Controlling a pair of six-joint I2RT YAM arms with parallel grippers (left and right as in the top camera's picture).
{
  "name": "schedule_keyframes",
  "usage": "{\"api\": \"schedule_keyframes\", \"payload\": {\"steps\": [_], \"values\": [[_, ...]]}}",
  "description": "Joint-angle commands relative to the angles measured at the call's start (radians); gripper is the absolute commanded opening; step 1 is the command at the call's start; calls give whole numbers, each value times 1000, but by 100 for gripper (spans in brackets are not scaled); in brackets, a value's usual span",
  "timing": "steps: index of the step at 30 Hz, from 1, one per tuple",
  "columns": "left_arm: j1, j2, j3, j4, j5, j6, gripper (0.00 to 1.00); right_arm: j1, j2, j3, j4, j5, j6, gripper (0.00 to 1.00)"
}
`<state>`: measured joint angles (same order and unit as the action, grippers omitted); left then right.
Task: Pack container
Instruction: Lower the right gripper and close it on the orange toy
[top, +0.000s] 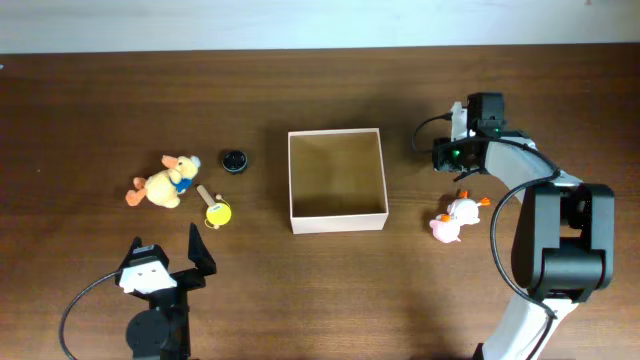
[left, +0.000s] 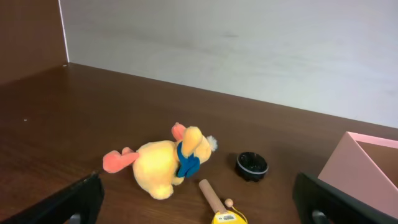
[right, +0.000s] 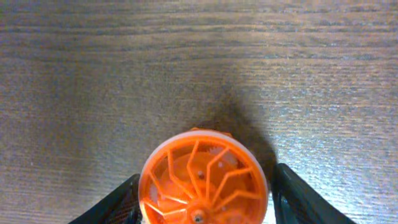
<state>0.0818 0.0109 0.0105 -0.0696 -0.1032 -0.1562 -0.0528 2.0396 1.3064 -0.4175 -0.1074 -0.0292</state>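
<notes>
The container (top: 337, 221) is a square, shallow box with white walls and a tan inside, at the table's middle; its corner shows in the left wrist view (left: 367, 168). My right gripper (top: 456, 165) is right of the box, fingers (right: 206, 194) part open around an orange spoked wheel toy (right: 204, 177) just over the table. My left gripper (top: 165, 256) is open and empty near the front left edge (left: 199, 182). Ahead of it lie a yellow plush duck (top: 160, 183) (left: 163, 167), a yellow toy with a wooden handle (top: 214, 209) (left: 216, 200) and a black cap (top: 233, 161) (left: 252, 165).
A small pink and white duck toy (top: 455, 217) lies right of the box, just in front of my right gripper. The right arm's base (top: 565, 250) stands at the front right. A pale wall runs along the table's far edge (left: 249, 50).
</notes>
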Motion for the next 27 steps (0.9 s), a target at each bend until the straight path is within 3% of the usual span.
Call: {"api": "schedule_keyframes", "payload": {"steps": [1,7,12,27], "values": [[7,-6,-2,-6,10,16,99,0,27,14,6,-16,4,55],[7,-6,-1,-6,10,16,99,0,27,66,2,-16,4,54],[7,-6,-2,-6,10,16,99,0,27,92,-5,-16,8,45],[7,-6,-1,-6,10,16,99,0,27,91,-51,-16,11,51]]}}
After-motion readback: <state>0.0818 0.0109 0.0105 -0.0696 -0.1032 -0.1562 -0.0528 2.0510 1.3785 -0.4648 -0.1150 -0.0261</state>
